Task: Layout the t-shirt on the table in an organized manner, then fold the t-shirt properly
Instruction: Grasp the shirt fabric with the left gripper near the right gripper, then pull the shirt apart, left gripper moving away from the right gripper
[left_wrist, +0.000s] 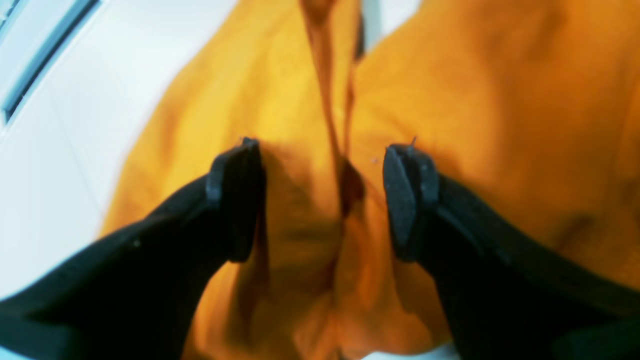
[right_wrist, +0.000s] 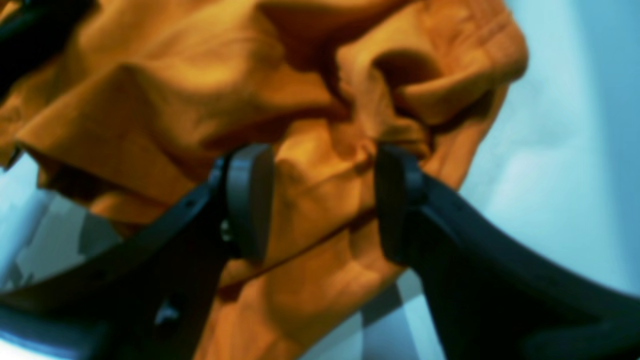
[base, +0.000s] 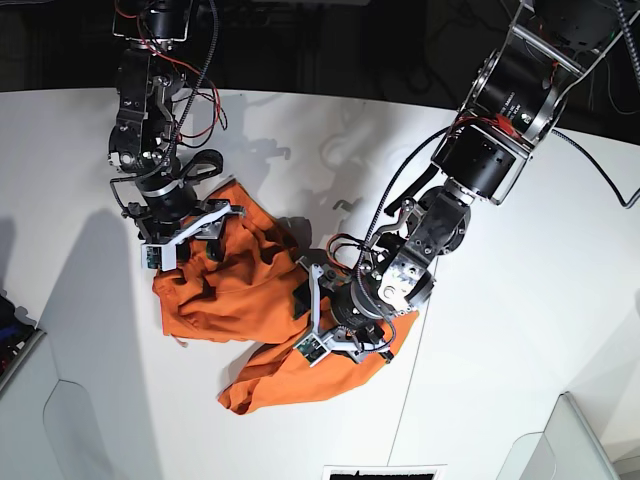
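Currently our shirt (base: 250, 290) lies crumpled mid-worktop (base: 520, 300). Both grippers, left (left_wrist: 322, 200) and right (right_wrist: 312, 200), stand spread over folds, grasping nothing. Soft, light cloth; we judge hems or shoulders best to pinch.

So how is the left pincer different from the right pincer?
The left pincer is down over the lower bunch of the t-shirt, near the table's middle; the right pincer is at the shirt's top corner, farther back. The left pincer's jaws straddle a long crease; the right pincer's straddle a lumpy fold. Both are black, open, and have orange cloth between their jaws.
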